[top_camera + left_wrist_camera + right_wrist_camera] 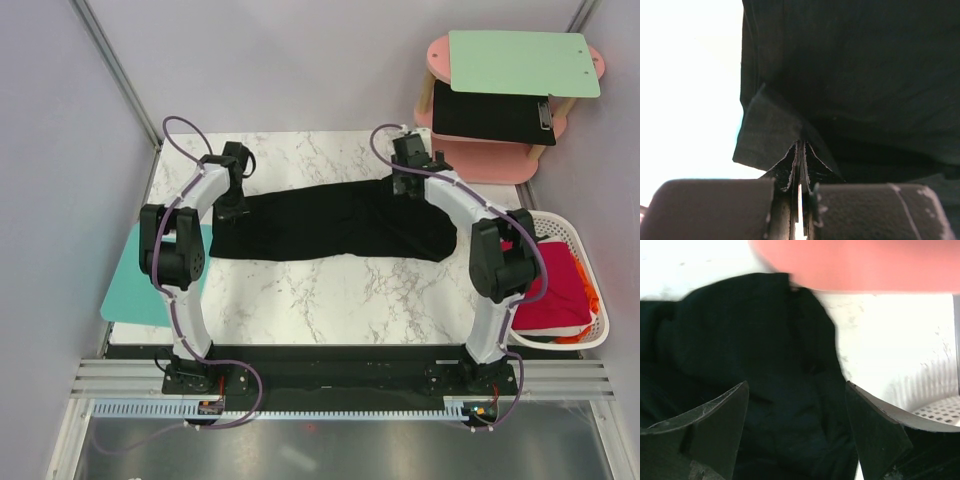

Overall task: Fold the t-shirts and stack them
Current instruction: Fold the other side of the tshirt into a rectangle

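Black t-shirt [330, 225]: spread lengthwise across the far half of the marble table [330, 300], bunched at its right end.
Left claw [800, 150]: clenched on a fold at the black t-shirt's left edge; cloth is seen pinched between the closed fingers.
Right claw [797, 405]: released, jaws wide apart, hung over the crumpled right end with nothing gripped.
Red t-shirt [555, 290]: laid in the white basket [600, 330] at the right, a strip of orange fabric [592, 297] beside it.
Step in hand: judged to be the flattening of the black t-shirt before its first fold.
How it is done well: the right end should be taken by a single layer at a hem or corner, not by the heap. The cloth should then be drawn taut between both claws and kept low over the table, so that wrinkles are pulled out and the left pinch is not lost.
Writing: no brand, label or lettering can be read on any cloth.
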Motion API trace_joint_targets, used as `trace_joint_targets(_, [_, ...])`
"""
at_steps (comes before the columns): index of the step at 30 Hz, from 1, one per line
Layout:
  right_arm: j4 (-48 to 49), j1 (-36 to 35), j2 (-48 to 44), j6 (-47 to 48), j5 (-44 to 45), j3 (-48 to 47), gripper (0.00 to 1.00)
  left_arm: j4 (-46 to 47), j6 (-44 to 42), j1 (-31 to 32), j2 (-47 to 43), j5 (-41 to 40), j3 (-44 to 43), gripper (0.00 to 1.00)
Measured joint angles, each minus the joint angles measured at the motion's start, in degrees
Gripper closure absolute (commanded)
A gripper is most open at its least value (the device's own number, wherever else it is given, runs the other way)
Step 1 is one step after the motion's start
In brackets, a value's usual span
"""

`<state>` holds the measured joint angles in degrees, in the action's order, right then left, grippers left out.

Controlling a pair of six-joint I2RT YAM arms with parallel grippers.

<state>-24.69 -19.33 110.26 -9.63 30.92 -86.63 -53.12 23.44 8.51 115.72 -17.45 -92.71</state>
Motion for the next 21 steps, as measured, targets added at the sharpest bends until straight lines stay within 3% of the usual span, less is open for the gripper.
trace_joint_targets(7, [-0.2,5.5,-3.8,-2.2,-8.0,3.1,0.16,-0.1,0.0,0.2,0.0,0.4,4.0,0.98])
trace_joint_targets(13, [0.4,3.5,-3.8,-2.1,-19.5,4.9,0.14,0.4,0.0,-0.1,1.0,1.1,4.3,0.98])
trace_joint_targets(21, [1.1,-0.6,-3.8,-1.6,-23.3,5.5,0.15,1.1,-0.1,-1.0,3.4,1.5,4.9,0.98])
